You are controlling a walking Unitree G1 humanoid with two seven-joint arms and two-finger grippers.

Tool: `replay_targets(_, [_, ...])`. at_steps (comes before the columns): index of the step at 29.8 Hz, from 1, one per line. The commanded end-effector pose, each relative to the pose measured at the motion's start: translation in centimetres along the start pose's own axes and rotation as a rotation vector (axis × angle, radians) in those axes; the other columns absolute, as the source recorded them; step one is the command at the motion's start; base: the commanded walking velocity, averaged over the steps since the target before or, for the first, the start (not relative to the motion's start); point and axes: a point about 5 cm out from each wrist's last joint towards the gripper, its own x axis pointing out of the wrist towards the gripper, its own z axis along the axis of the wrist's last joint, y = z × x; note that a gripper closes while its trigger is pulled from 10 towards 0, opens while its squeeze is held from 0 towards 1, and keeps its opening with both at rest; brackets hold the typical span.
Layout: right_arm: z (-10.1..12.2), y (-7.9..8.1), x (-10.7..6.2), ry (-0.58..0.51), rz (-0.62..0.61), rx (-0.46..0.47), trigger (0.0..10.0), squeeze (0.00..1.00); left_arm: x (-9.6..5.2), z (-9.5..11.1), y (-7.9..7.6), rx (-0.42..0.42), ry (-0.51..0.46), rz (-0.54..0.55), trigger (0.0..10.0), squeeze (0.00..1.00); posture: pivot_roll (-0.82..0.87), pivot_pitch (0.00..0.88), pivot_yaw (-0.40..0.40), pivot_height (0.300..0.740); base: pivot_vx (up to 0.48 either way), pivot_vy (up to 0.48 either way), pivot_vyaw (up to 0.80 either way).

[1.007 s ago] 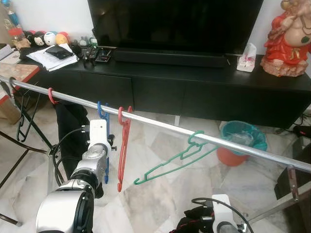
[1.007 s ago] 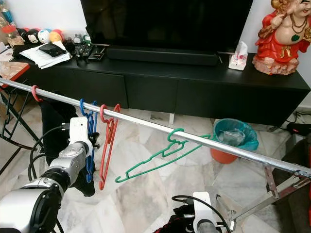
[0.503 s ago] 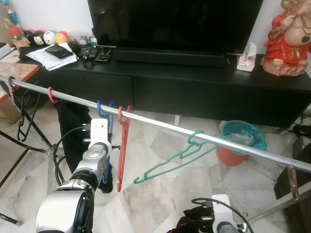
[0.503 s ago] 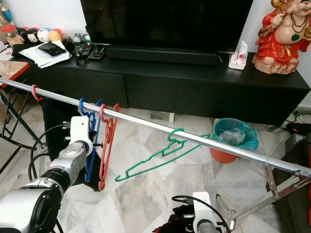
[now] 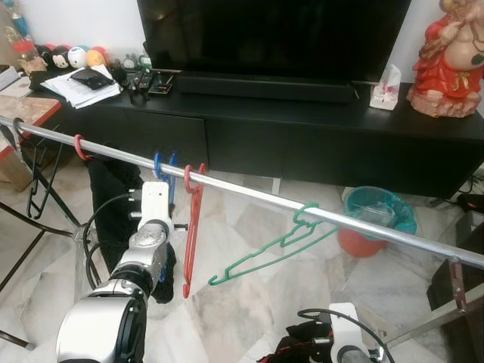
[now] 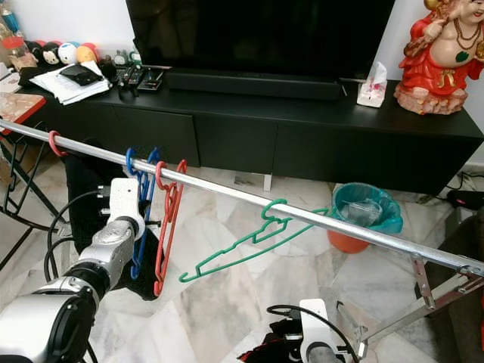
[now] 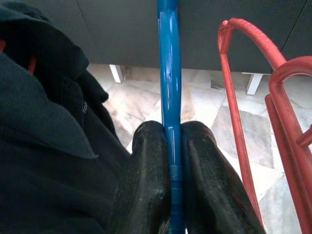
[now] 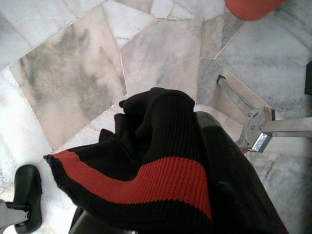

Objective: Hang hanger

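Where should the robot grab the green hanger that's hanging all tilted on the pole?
Best guess: grip the green hanger on its long straight bottom bar, coming from the robot's side and a bit below. That bar slopes down toward the robot, away from the metal rail, with open space around it. The hook is wrapped on the rail, leaving little room for fingers there.

The right gripper's fingers (image 8: 229, 195) are wrapped by a black-and-red knit cloth (image 8: 161, 180) (grip unreadable).

A long black TV cabinet (image 5: 318, 144) spans twelve o'clock against a white wall (image 5: 76, 23), carrying a dark television (image 5: 272, 38). Marble-patterned floor tiles (image 5: 249, 227) spread below, a teal bin (image 5: 378, 215) at two o'clock.
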Motion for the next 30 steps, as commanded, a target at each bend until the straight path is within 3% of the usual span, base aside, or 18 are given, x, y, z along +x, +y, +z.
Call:
replay_targets(1, [-0.2,-0.1,0.0,0.005,0.002,0.002,10.0,0.0,0.0,0.8,0.3,0.028,-0.056,-0.006,0.3,0.0,-0.03,0.0,0.009,0.74,0.0,0.0,0.0])
replay_targets(2, [-0.2,-0.1,0.0,0.005,0.002,0.002,10.0,0.0,0.0,0.8,0.2,0.041,-0.067,-0.018,3.5,0.0,-0.03,0.0,0.006,0.74,0.0,0.0,0.0])
replay_targets(3, [-0.2,-0.1,0.0,0.005,0.002,0.002,10.0,0.0,0.0,0.8,0.2,0.041,-0.067,-0.018,3.5,0.0,-0.03,0.0,0.006,0.74,0.0,0.0,0.0])
replay_targets(4, [-0.2,-0.1,0.0,0.006,0.0,0.004,10.0,0.0,-0.1,0.6,0.2,0.047,-0.076,-0.026,10.0,0.0,-0.03,0.0,0.006,0.74,0.0,0.0,0.0])
replay_targets(13, [-0.3,-0.3,0.0,0.012,0.004,0.005,10.0,0.0,-1.8,-2.4,1.0,0.073,-0.104,-0.022,10.0,0.0,-0.03,0.0,0.004,0.74,0.0,0.0,0.0])
replay_targets(20, [-0.4,-0.3,-0.1,0.017,0.005,0.004,10.0,0.0,-2.9,-3.6,1.5,0.068,-0.149,-0.025,10.0,0.0,-0.02,0.0,0.001,0.74,0.0,0.0,0.0])
replay_targets(30, [-0.6,-0.4,-0.1,0.027,0.008,-0.002,10.0,0.0,-4.7,-7.0,1.8,0.063,-0.061,-0.021,10.0,0.0,-0.02,0.0,-0.003,0.74,0.0,0.0,0.0])
